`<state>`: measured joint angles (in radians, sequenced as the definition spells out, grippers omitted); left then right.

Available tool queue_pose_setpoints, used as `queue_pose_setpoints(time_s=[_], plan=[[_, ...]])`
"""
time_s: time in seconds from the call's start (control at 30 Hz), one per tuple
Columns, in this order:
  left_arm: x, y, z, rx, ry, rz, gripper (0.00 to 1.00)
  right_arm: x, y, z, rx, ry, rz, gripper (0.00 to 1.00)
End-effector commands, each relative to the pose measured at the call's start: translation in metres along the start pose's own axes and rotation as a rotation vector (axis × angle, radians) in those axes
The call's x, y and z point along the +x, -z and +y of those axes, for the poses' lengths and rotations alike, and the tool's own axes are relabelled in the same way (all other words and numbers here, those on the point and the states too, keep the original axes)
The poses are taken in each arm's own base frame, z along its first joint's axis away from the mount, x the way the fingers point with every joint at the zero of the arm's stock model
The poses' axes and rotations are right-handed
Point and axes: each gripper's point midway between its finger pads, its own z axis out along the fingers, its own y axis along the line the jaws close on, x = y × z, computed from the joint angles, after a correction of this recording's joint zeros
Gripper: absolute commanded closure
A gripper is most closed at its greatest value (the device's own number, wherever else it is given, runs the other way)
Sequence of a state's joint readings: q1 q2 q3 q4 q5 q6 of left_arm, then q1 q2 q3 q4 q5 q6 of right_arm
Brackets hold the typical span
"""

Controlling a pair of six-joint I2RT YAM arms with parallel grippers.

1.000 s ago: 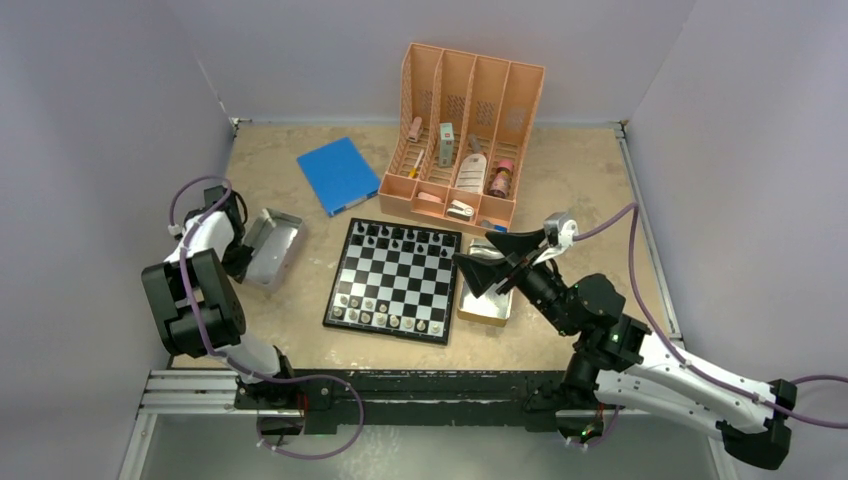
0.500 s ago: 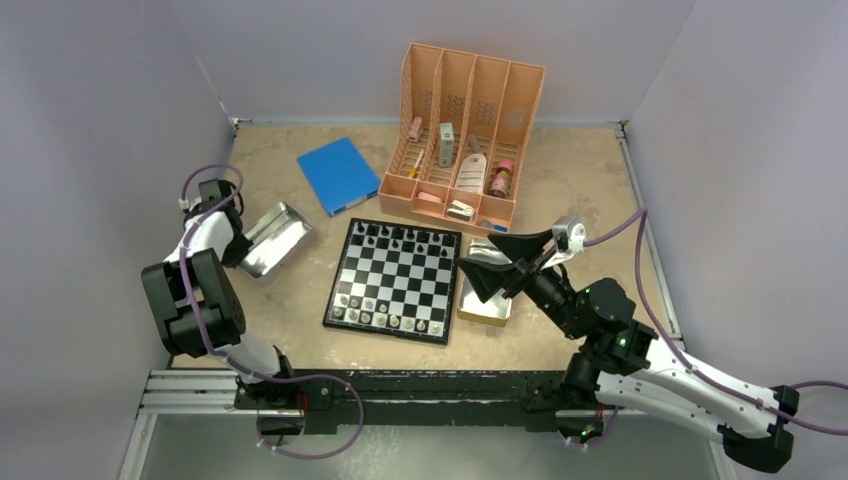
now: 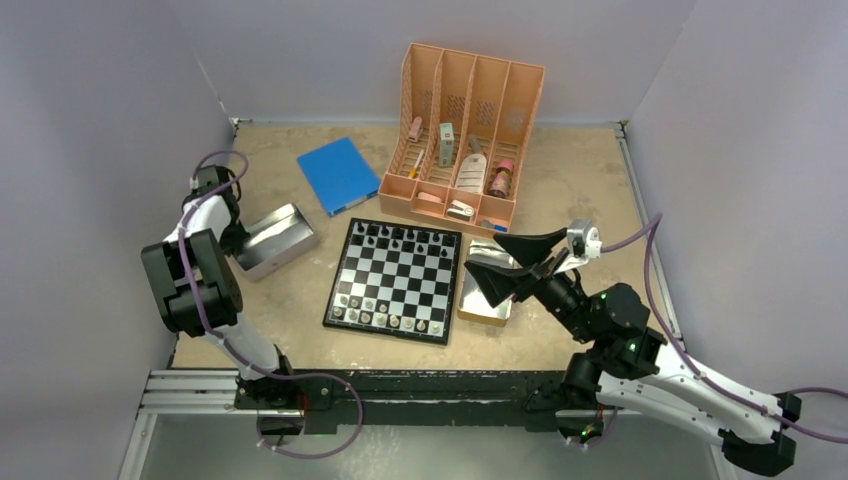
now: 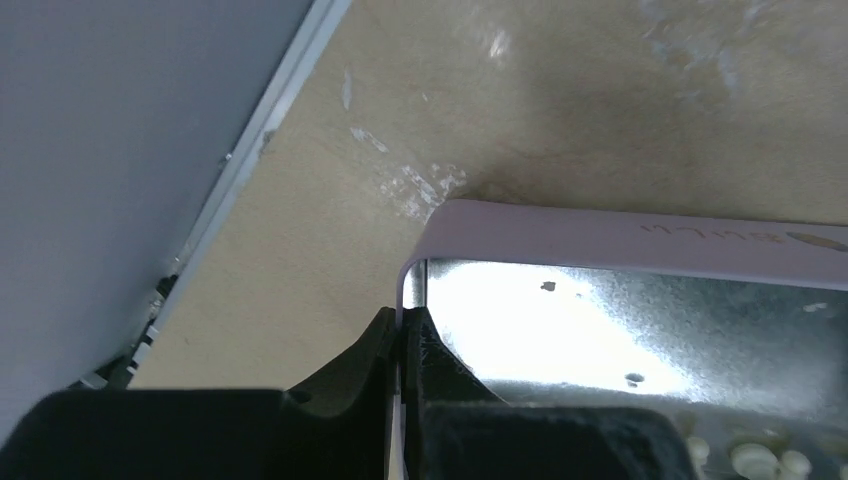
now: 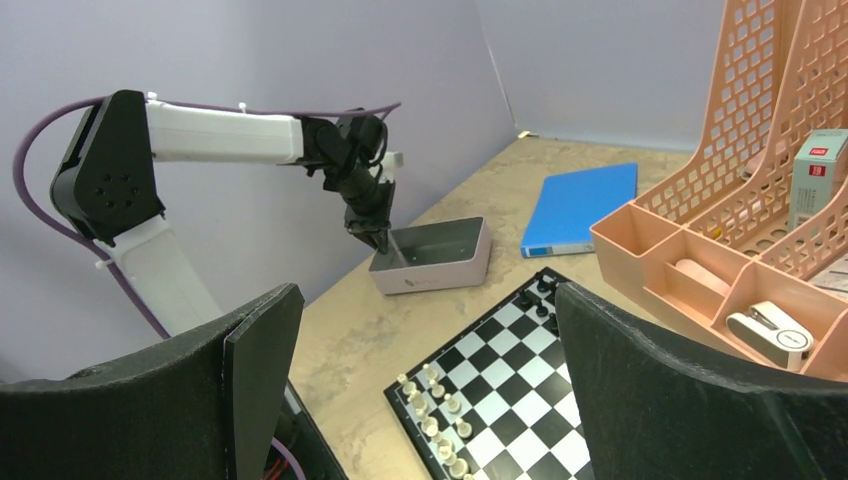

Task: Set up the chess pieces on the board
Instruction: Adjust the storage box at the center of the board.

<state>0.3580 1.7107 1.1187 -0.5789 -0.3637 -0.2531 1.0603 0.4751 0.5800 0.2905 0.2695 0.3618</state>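
Board (image 3: pixel 395 280) lies well apart from my left fingers (image 4: pixel 352 365), pinching a tray (image 4: pixel 600 235) by its rim; right fingers (image 5: pixel 255 370) spread wide beside it; tray empty.

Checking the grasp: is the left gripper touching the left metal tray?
Touching. In the left wrist view the left gripper has its fingers pinched on the left metal tray wall, no gap.

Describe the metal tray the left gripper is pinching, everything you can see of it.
The tray is a small rectangular tin with rounded corners, pale lilac outside with faint lettering and shiny bare metal inside. It is on the table, left of the board, open side up. The left gripper is shut on its wall near a corner. No pieces lie inside.
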Motion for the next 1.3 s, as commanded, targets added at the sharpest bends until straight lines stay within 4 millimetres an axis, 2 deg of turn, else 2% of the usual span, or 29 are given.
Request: queue_pose_setpoints(time_s=[0.0, 0.1, 0.17, 0.3, 0.43, 0.6, 0.7, 0.83, 0.97, 1.07, 1.27], plan=[[-0.055, 0.032, 0.011, -0.011, -0.017, -0.128, 0.98, -0.019, 0.002, 0.006, -0.024, 0.001, -0.066, 0.01], [-0.070, 0.047, 0.012, 0.008, 0.016, -0.175, 0.79, -0.019, 0.001, 0.007, -0.029, 0.008, -0.066, 0.01], [-0.072, 0.052, 0.010, 0.023, 0.035, -0.182, 0.74, -0.017, -0.001, 0.007, -0.028, 0.007, -0.056, 0.01], [-0.080, 0.063, 0.010, 0.045, 0.077, -0.214, 0.69, -0.012, -0.002, 0.007, -0.028, 0.006, -0.042, 0.01], [-0.096, 0.088, 0.006, 0.096, 0.227, -0.259, 0.66, -0.010, -0.004, 0.007, -0.026, 0.004, -0.039, 0.01], [-0.104, 0.123, -0.015, 0.269, 0.552, -0.261, 0.62, -0.004, -0.007, 0.003, -0.004, 0.007, -0.018, 0.01], [-0.100, 0.128, -0.036, 0.381, 0.738, -0.204, 0.60, -0.001, -0.007, -0.001, 0.014, 0.002, -0.011, 0.01], [-0.091, 0.121, -0.062, 0.414, 0.911, -0.139, 0.60, -0.001, -0.009, 0.000, 0.017, -0.024, -0.017, 0.01], [-0.075, 0.095, -0.082, 0.371, 1.059, -0.012, 0.59, 0.001, -0.015, 0.001, 0.026, -0.030, 0.001, 0.01], [-0.064, 0.076, -0.093, 0.314, 1.125, 0.097, 0.59, 0.011, -0.022, -0.001, 0.040, -0.021, 0.039, 0.01], [-0.069, 0.050, -0.100, 0.263, 1.164, 0.085, 0.60, 0.021, -0.034, -0.001, 0.052, -0.012, 0.069, 0.01]])
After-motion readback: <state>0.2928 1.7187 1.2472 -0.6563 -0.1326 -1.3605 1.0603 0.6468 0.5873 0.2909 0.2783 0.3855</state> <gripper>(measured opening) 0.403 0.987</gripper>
